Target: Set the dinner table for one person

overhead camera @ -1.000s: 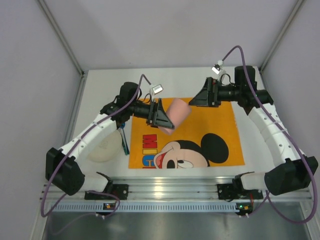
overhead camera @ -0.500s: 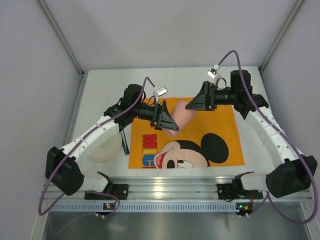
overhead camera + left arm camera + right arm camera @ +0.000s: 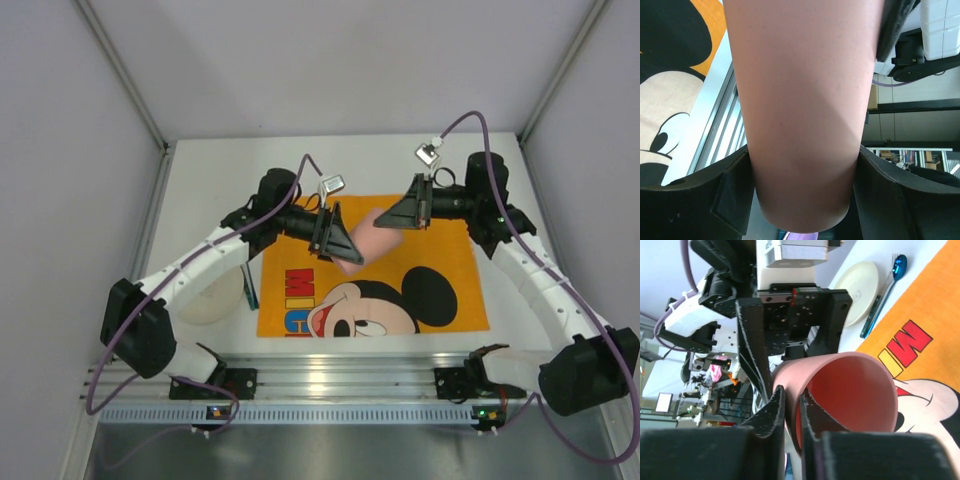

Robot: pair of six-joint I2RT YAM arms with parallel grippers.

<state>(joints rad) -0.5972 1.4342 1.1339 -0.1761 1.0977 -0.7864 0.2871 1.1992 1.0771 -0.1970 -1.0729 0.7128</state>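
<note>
- We see the dinner table lying flat and white between grey walls, with the arm bases at its near edge.
- The pink cup hangs over the table's orange mat. It is on its side, long axis left to right, mouth toward the right arm.
- The left gripper is clamped round its base end; the right gripper pinches its rim, one finger inside.
- A cream plate and blue cutlery lie left of the mat.
- White tabletop borders the mat's far and side edges.
</note>
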